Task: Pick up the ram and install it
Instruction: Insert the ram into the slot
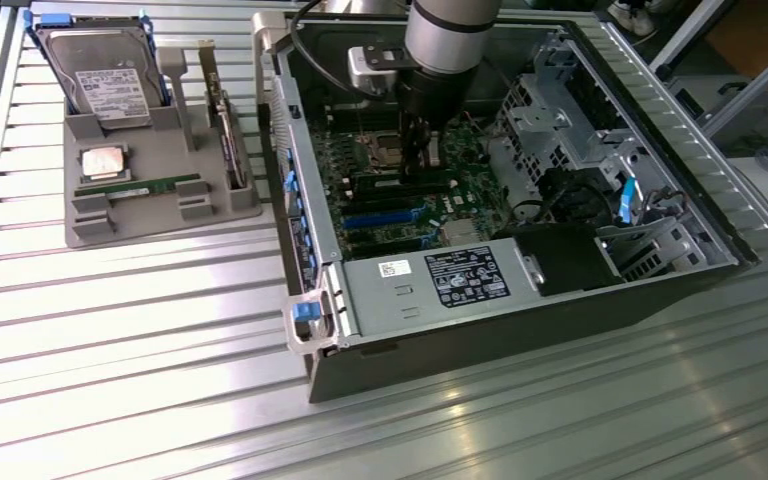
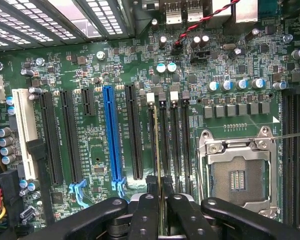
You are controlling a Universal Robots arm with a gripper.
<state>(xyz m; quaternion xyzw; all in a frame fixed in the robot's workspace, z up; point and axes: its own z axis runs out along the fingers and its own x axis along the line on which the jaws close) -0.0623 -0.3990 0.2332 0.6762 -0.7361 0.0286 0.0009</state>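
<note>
You've got the slatted metal table under everything; the open computer case takes the exterior view's right, its power supply nearest the camera; your arm hangs straight down into the case over the motherboard. On the exterior view's left sits the grey tray; the hard drive stands upright in it; the processor chip lies flat; a green stick lies in a groove just beside that chip. Now the gripper, low over the board; its fingers are drawn in narrow, pinching the ram between them. You see the ram edge-on, a thin pale line along a memory slot, between the blue slot and the empty processor socket; whether its lower edge sits in that slot, you cannot tell.
</note>
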